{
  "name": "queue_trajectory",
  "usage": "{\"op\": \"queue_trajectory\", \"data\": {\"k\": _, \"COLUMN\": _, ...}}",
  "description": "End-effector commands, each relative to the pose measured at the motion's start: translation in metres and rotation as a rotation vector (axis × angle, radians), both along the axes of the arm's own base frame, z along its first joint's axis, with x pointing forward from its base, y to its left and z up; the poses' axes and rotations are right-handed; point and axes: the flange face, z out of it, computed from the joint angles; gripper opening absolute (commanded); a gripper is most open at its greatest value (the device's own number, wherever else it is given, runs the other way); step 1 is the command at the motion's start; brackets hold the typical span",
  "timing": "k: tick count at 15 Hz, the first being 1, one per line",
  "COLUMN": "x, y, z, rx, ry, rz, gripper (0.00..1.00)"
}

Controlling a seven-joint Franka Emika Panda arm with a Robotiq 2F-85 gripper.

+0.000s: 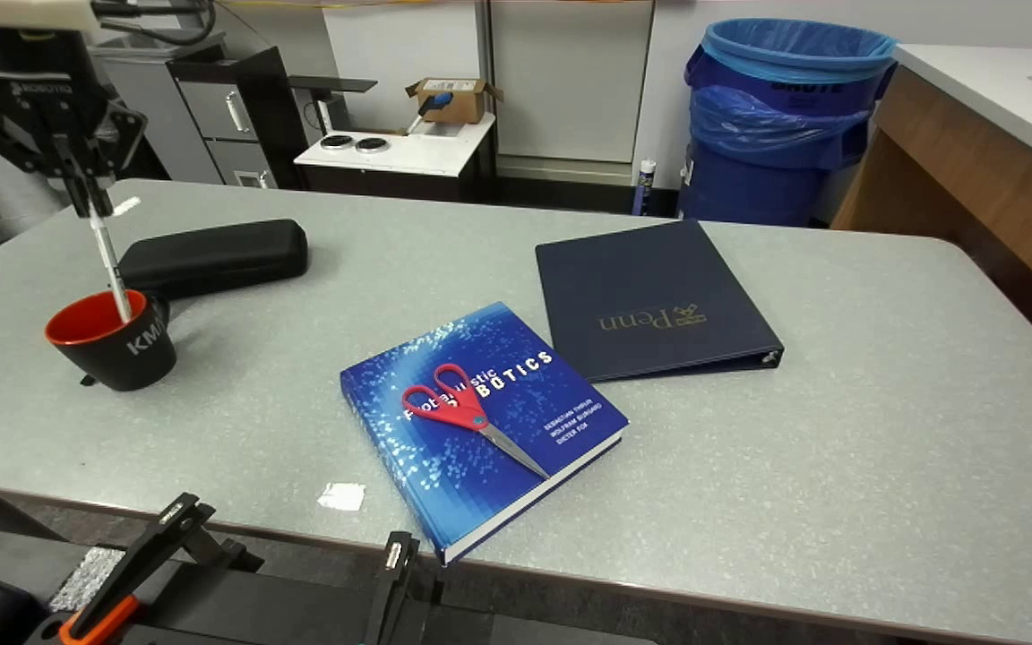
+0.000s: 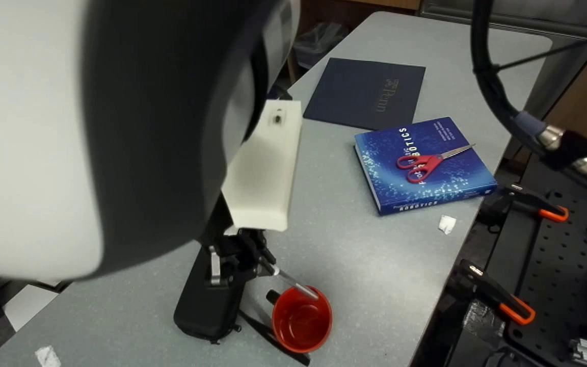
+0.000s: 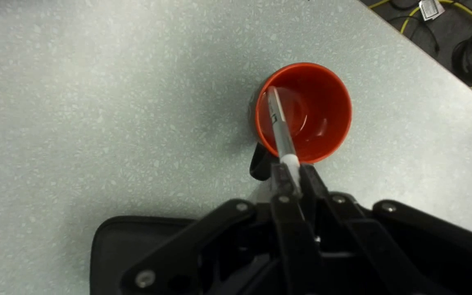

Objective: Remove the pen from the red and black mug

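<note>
Your pincer is pinching the slanting pen by its upper end; in the wrist view, the lower end is showing inside the rim of the red and black mug, at ten o'clock; a black case is lying at the mug's seven-thirty.

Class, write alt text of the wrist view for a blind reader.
A Robotiq gripper pinches a grey and white pen, which slants across the mouth of a red and black mug. A black case shows at bottom left.
</note>
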Motion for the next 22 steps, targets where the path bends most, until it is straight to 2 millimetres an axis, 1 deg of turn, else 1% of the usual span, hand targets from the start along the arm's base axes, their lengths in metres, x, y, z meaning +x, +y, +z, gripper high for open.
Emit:
{"op": "queue_trajectory", "data": {"k": 1, "x": -0.014, "y": -0.035, "z": 0.026, "rx": 0.000, "ry": 0.027, "rz": -0.033, "gripper": 0.03}}
{"op": "queue_trajectory", "data": {"k": 3, "x": -0.015, "y": -0.054, "z": 0.025, "rx": -0.035, "ry": 0.070, "rz": -0.048, "gripper": 0.03}}
{"op": "queue_trajectory", "data": {"k": 5, "x": -0.014, "y": -0.072, "z": 0.014, "rx": -0.067, "ry": 0.133, "rz": -0.072, "gripper": 0.03}}
{"op": "queue_trajectory", "data": {"k": 7, "x": -0.007, "y": -0.088, "z": -0.008, "rx": -0.117, "ry": 0.186, "rz": -0.121, "gripper": 0.03}}
{"op": "queue_trajectory", "data": {"k": 10, "x": 0.005, "y": -0.103, "z": -0.052, "rx": -0.191, "ry": 0.205, "rz": -0.189, "gripper": 0.03}}
{"op": "queue_trajectory", "data": {"k": 13, "x": 0.012, "y": -0.109, "z": -0.097, "rx": -0.262, "ry": 0.226, "rz": -0.245, "gripper": 0.03}}
{"op": "queue_trajectory", "data": {"k": 15, "x": 0.020, "y": -0.113, "z": -0.118, "rx": -0.300, "ry": 0.195, "rz": -0.294, "gripper": 0.03}}
{"op": "queue_trajectory", "data": {"k": 18, "x": 0.031, "y": -0.116, "z": -0.139, "rx": -0.342, "ry": 0.140, "rz": -0.372, "gripper": 0.03}}
{"op": "queue_trajectory", "data": {"k": 22, "x": 0.042, "y": -0.119, "z": -0.151, "rx": -0.386, "ry": 0.106, "rz": -0.452, "gripper": 0.03}}
